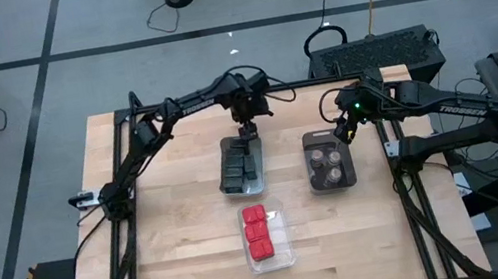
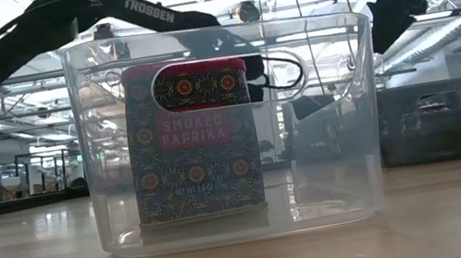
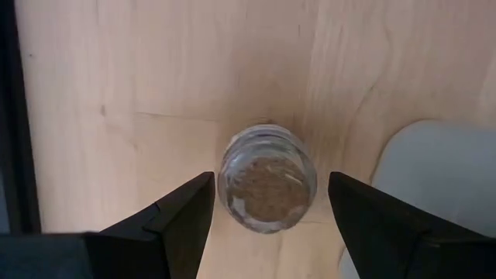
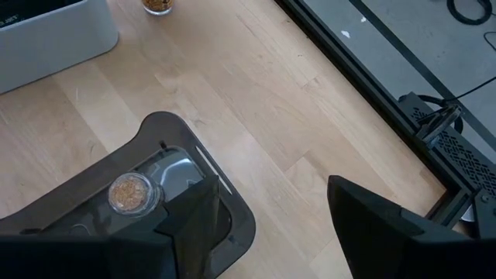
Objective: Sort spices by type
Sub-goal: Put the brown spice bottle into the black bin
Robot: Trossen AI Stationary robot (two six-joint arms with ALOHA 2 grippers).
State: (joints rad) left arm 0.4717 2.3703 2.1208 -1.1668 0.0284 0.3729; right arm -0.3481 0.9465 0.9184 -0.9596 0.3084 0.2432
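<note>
A small round jar (image 3: 267,194) with a tan-brown top stands upright on the bare wood, just beyond the far end of the tray of dark blocks (image 1: 241,166). My left gripper (image 3: 271,180) points down over it, open, one finger on either side and clear of it. In the high view the gripper (image 1: 245,128) hides the jar. The right wrist view shows the jar (image 4: 157,6) beside that tray. Red blocks (image 1: 258,232) lie in a clear tray near the front. Round jars (image 1: 328,162) sit in the dark tray. My right gripper (image 1: 341,132) hangs open above that tray's far end.
The low view looks through the clear tray's wall (image 2: 325,132) at a red-topped paprika tin (image 2: 193,140). The dark tray's rim (image 4: 232,201) lies under my right gripper (image 4: 271,186). Bare wood lies on the table's left and right sides. A black frame edges the table (image 4: 356,108).
</note>
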